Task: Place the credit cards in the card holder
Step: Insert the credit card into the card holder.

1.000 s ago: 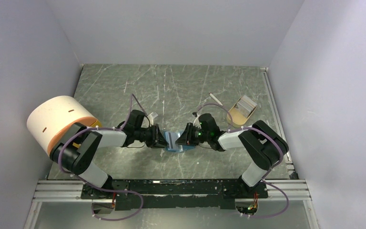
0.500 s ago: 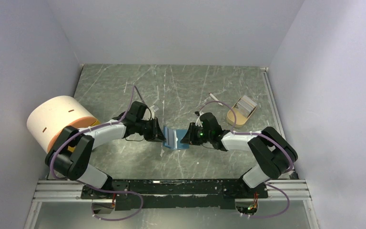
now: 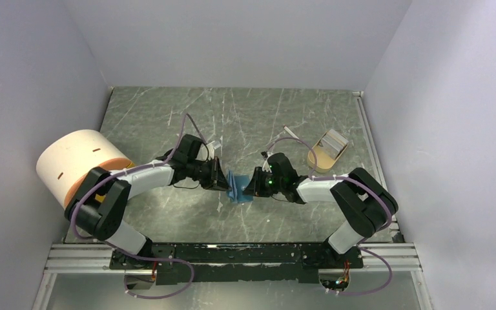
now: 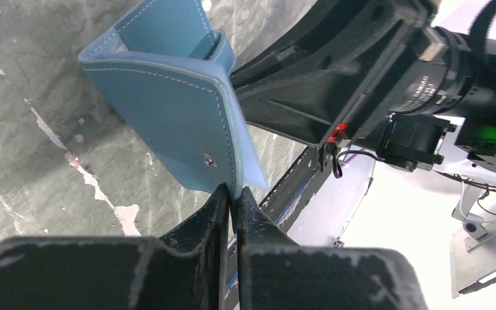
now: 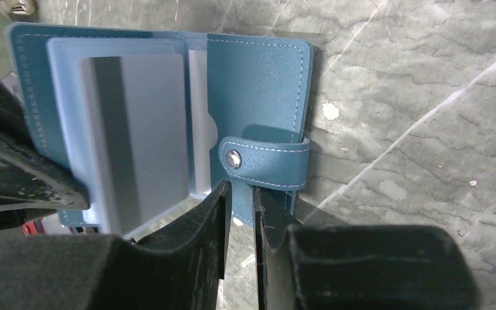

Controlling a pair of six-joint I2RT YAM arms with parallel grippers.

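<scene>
Left tool, just closed, is pinching the holder by its cover at its tips. Right tool, narrowly parted, is beside the tab flap. Holder is being spread for loading.

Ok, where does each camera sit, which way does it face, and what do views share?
Top external: above and behind, looking down on the table; the left arm and right arm show.
Left wrist: looks along the left hand, shut on the holder edge, toward the right arm.
Right wrist: looks down past the right hand at the open holder and a card.
All three share the holder.
</scene>
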